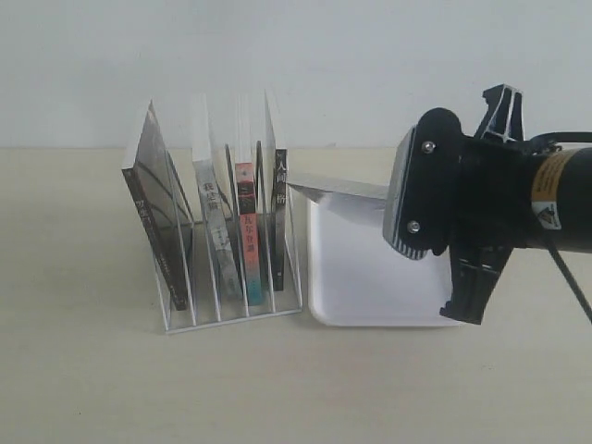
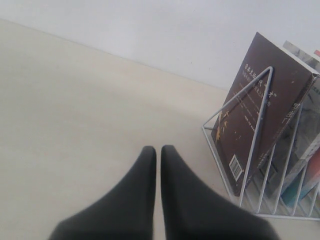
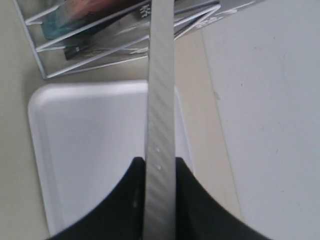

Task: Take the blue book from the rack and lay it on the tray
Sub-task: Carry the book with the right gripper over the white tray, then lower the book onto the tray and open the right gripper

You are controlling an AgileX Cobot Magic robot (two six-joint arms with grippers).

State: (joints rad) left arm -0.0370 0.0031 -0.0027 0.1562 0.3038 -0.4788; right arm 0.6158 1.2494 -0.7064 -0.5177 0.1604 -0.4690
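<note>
While the beige table runs flat back to a plain white wall, the exterior view has the rack standing left of the middle, nearer the far edge, four other books leaning in its slots. Just beside it, toward the right edge, lies the tray, bare white. Plenty of open tabletop along the near edge and out to the left edge. And there's the right claw above the tray's right half, pinching the book. It's clear of the rack, and its free corner reaches back toward the last slot. Seen nearly edge-on, so the cover colour can't be told.

Over to the left wrist view: the left claw has its dark fingers pressed together, nothing between them, over bare table. The rack sits near, off to one side, a dark brown book in its end slot. Wide, clear surface runs to the wall.

Now the right wrist view: the right claw is clamped on the book, whose striped grey page edge runs straight out from between the fingers. Directly beneath lies the tray, rounded corner showing, with the rack beyond it.
</note>
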